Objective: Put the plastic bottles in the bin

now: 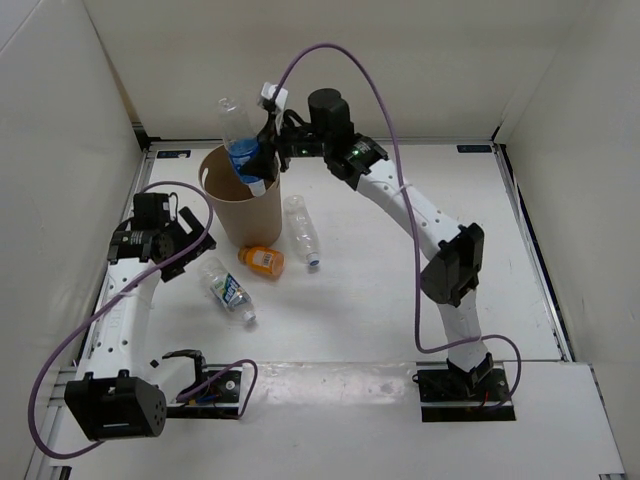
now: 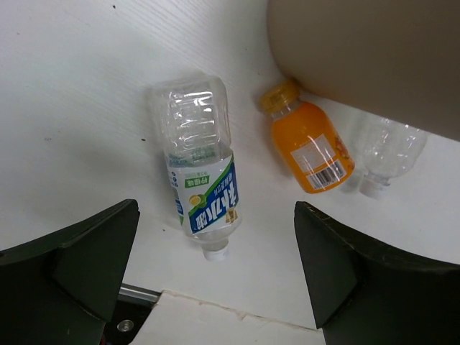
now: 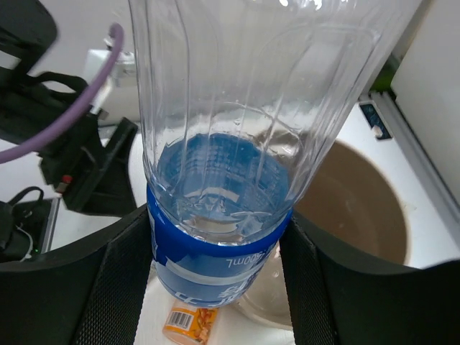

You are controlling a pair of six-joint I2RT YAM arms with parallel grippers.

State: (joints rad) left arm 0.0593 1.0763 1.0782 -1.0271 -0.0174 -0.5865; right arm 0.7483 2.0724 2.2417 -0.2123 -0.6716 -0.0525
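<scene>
Fingers [image 3: 79, 287] of the right gripper [image 3: 215, 287] clamp the blue-labelled bottle [image 3: 215, 180] from both sides, their black, mesh-textured pads pressed on the blue band, so this hand is closed around it. The bottle is clear, ribbed plastic, tilted with its base up and its neck end down. Directly below and just past the hand opens the bin [image 1: 232, 215], and the top view shows the bottle's lower end at the mouth, close to the near side of the round rim. The bin is a brown, cardboard-like cylinder with a thin wall, far wider than the bottle. Beyond the right fingers, down on the white table [image 1: 400, 300], a part of the orange bottle [image 3: 190, 325] shows. The left gripper [image 2: 215, 215] hangs over the table with its jaws spread wide and nothing between them in contact. Under the gap lies the blue-green-labelled bottle [image 2: 201, 187], on its side, white cap toward the hand and ridged clear base away. Farther out and to the hand's right the short orange bottle lies on its side, its cap end at the foot of the bin's wall. Just beside it, farther right, is the plain clear bottle [image 2: 388, 151], white cap toward the hand.
</scene>
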